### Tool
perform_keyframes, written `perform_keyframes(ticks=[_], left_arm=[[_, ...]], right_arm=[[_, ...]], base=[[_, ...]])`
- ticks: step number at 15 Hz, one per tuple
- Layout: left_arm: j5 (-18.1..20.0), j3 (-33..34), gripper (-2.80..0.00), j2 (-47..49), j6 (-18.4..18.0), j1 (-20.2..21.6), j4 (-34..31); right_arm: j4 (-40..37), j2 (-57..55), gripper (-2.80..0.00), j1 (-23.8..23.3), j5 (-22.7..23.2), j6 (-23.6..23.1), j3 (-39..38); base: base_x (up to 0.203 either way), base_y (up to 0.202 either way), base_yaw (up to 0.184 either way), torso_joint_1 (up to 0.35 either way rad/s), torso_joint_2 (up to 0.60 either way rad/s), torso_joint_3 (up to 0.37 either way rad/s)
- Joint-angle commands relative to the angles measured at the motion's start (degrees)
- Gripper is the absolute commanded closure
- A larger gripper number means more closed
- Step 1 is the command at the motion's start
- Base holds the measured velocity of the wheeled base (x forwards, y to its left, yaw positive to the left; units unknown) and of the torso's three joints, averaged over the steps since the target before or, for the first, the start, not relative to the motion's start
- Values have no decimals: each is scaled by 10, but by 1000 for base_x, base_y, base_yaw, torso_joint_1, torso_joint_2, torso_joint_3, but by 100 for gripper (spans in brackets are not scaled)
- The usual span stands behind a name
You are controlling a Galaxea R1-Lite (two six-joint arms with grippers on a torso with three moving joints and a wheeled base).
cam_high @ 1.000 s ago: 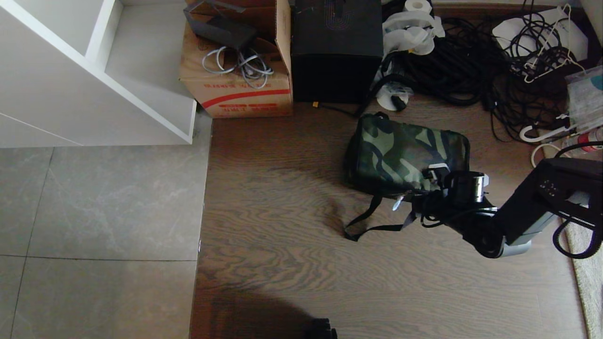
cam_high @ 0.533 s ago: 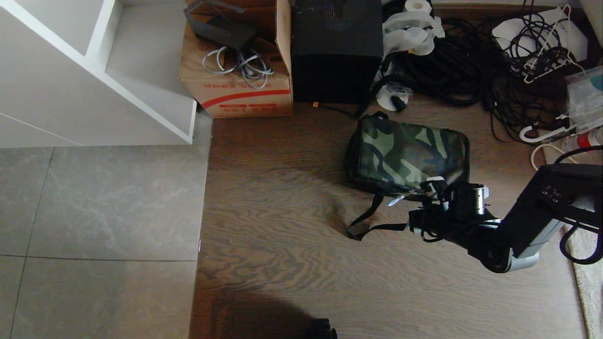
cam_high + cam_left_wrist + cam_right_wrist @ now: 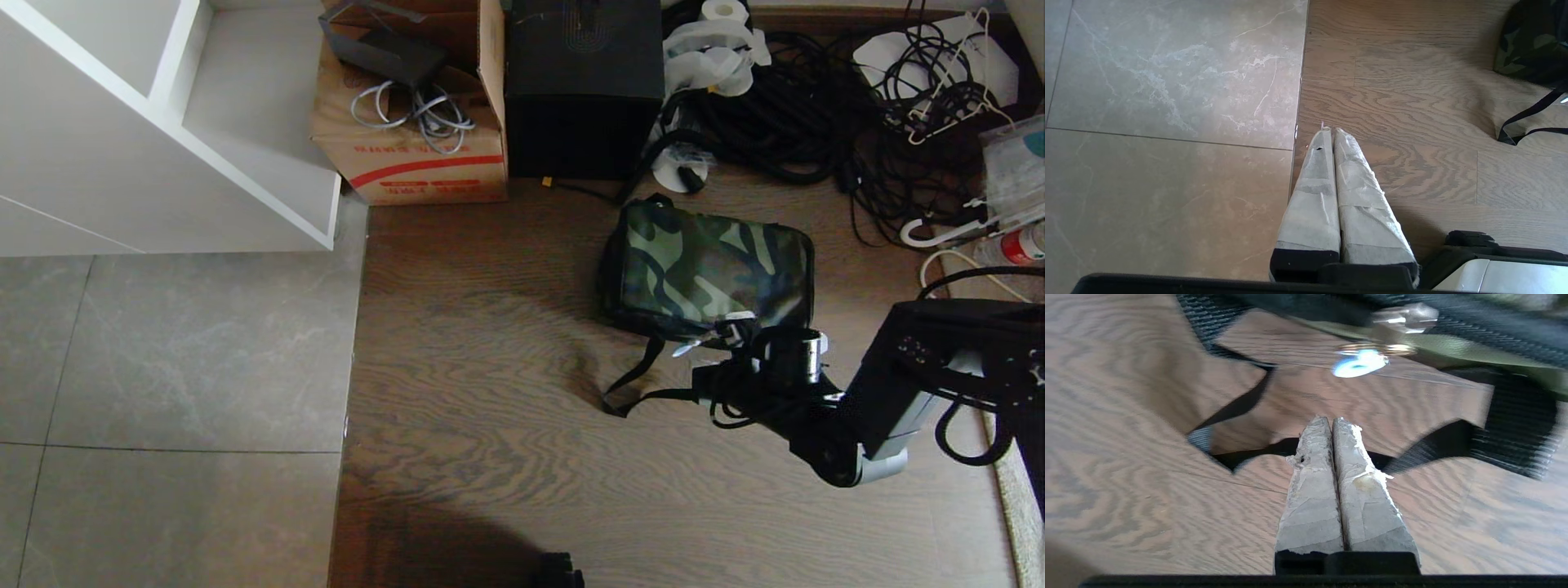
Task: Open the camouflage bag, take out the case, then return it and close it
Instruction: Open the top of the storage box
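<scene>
The camouflage bag lies closed on the wooden floor, its black strap trailing toward me. My right gripper hangs low over that strap, just in front of the bag's near edge. Its taped fingers are shut with nothing between them. In the right wrist view the gripper points across the strap toward a shiny metal ring at the bag's edge. My left gripper is parked and shut above the seam between tile and wood. The bag shows far off in that view. The case is in plain view.
Behind the bag stand a tall black box and a brown carton holding cables. A tangle of black cables and white hangers fills the back right. A white shelf unit stands at the left, and a rug edge at the right.
My right arm has drawn back from the bag's near right corner toward the strap on the floor. The bag has not moved.
</scene>
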State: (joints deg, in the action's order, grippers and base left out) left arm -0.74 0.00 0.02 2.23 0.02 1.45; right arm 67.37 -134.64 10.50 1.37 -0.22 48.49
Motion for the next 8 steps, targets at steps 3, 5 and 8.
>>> perform_keyframes(ticks=[3, 5, 8], left_arm=[[0, 5, 0, 0, 1, 0, 0], [0, 5, 0, 0, 1, 0, 0], [0, 5, 0, 0, 1, 0, 0]], right_arm=[[42, -20, -280, 1, 1, -8, 5], [42, -22, -280, 1, 0, -8, 6], [57, -32, -280, 1, -2, -3, 9]], base=[[0, 0, 0, 0, 0, 0], [0, 0, 0, 0, 0, 0], [0, 0, 0, 0, 0, 0]])
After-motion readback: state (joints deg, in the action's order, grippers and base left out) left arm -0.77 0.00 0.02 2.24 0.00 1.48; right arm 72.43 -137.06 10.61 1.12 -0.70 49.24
